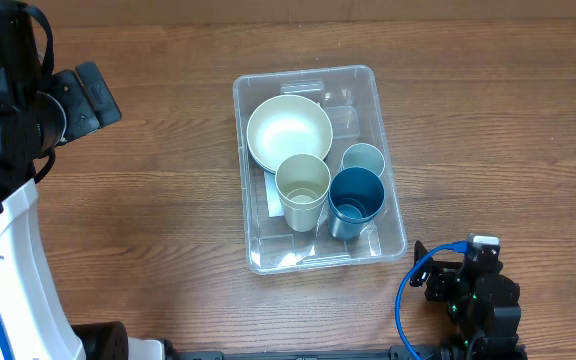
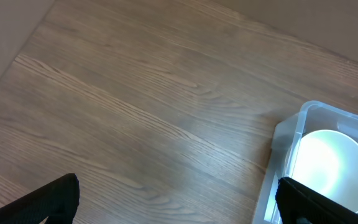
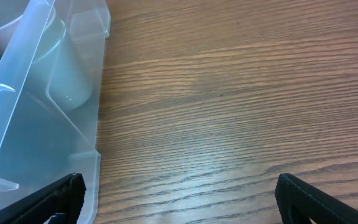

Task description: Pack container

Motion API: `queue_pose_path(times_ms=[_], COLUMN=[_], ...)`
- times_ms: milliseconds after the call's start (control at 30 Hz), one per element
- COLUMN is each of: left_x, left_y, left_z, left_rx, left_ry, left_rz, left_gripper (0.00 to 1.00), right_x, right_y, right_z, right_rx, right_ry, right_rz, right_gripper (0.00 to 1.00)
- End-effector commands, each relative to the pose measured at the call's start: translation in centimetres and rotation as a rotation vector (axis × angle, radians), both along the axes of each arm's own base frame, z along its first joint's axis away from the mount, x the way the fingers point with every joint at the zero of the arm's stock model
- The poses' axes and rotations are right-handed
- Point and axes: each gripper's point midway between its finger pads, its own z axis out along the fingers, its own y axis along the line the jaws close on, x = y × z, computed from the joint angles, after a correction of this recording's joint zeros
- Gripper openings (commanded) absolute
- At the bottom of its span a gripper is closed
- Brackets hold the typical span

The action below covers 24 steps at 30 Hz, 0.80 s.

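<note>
The clear plastic container (image 1: 388, 180) stands mid-table. Inside it are a cream bowl (image 1: 288, 130), a cream cup (image 1: 302, 190), a dark blue cup (image 1: 356, 200) and a pale green cup (image 1: 362, 159). A white label (image 1: 271, 197) shows on its bottom. My left gripper (image 2: 179, 202) is open and empty, left of the container, whose corner (image 2: 284, 134) and bowl (image 2: 331, 165) show in the left wrist view. My right gripper (image 3: 179, 199) is open and empty over bare wood, just right of the container wall (image 3: 55, 124). The right arm (image 1: 473, 295) sits at the front right.
The left arm's white base and black joints (image 1: 28, 120) fill the left side of the overhead view. A blue cable (image 1: 408, 290) loops by the right arm. The table (image 1: 148, 200) is brown wood.
</note>
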Motion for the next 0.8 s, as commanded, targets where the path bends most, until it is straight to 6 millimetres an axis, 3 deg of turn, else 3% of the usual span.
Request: queue_pose_path(times_ms=[0, 167, 233, 300, 400, 467, 500, 767], left_x=[-0.1, -0.6, -1.3, -0.6, 1.8, 2.0, 1.7, -4.3], left_y=[0.3, 0.4, 1.5, 1.4, -2.1, -3.8, -4.0, -4.6], left_z=[0.5, 0.8, 1.0, 1.6, 2.5, 2.0, 1.4, -9.4], left_rx=[0.003, 0.012, 0.1, 0.103, 0.109, 0.144, 0.149, 0.143], left_ry=[-0.019, -0.027, -0.017, -0.105, -0.32, -0.433, -0.463, -0.519], left_rz=[0.019, 0.016, 0.014, 0.009, -0.244, -0.361, -0.372, -0.391], left_gripper=[1.0, 1.0, 1.0, 1.0, 1.0, 1.0, 1.0, 1.0], right_x=[0.1, 0.1, 0.1, 0.1, 0.1, 0.1, 0.1, 0.1], right_y=[0.2, 0.2, 0.2, 0.2, 0.2, 0.2, 0.2, 0.2], right_z=[0.2, 0.2, 0.2, 0.2, 0.2, 0.2, 0.2, 0.2], right_rx=[-0.002, -0.002, -0.002, -0.002, -0.002, -0.002, -0.002, -0.002], right_ry=[-0.013, -0.013, -0.013, -0.013, -0.013, -0.013, -0.013, -0.013], right_rz=[0.011, 0.011, 0.011, 0.011, 0.011, 0.011, 0.011, 0.011], right_gripper=[1.0, 1.0, 1.0, 1.0, 1.0, 1.0, 1.0, 1.0])
